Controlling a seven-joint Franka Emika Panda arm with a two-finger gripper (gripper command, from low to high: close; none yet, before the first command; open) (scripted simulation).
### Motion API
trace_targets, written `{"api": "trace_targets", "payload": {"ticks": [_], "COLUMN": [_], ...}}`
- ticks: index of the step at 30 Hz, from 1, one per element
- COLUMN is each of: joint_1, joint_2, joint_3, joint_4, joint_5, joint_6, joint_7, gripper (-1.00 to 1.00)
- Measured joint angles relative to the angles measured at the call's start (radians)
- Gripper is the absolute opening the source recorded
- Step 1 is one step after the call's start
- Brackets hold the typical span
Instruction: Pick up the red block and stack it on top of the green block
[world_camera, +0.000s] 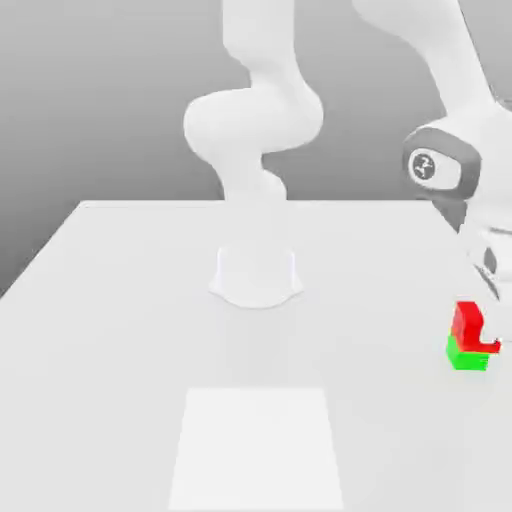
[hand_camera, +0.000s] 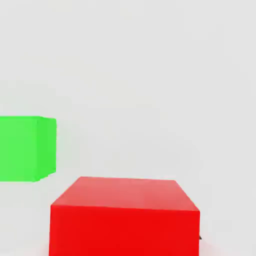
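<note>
Gripper (world_camera: 490, 330) looks pinched onto the red block (world_camera: 468, 325), carrying it higher than the green block (world_camera: 465, 355) at the counter's (world_camera: 120, 330) edge on the exterior view's right, but not yet over it. Blocks seem light, rigid, matte, so flat opposite faces are the spot to grab. No labels or writing anywhere.

White arm (world_camera: 262, 110) of smooth, rounded, bulbous segments on a round white base (world_camera: 256, 275); dark grey collar at the wrist joint (world_camera: 437, 165) with a circular white-marked cap.
</note>
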Motion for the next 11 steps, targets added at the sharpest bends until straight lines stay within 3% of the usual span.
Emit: {"api": "trace_targets", "payload": {"ticks": [3, 7, 8, 11], "joint_1": [0.062, 0.072, 0.08, 0.08], "joint_2": [0.001, 0.134, 0.161, 0.161], "joint_3": [0.017, -0.018, -0.031, -0.031], "joint_4": [-0.033, -0.031, -0.03, -0.03], "joint_5": [-0.016, -0.117, -0.139, -0.139], "joint_6": [0.035, 0.162, 0.188, 0.188], "joint_7": [-0.01, 0.06, 0.076, 0.076], "gripper": [-1.0, -1.0, 1.0, 1.0]}}
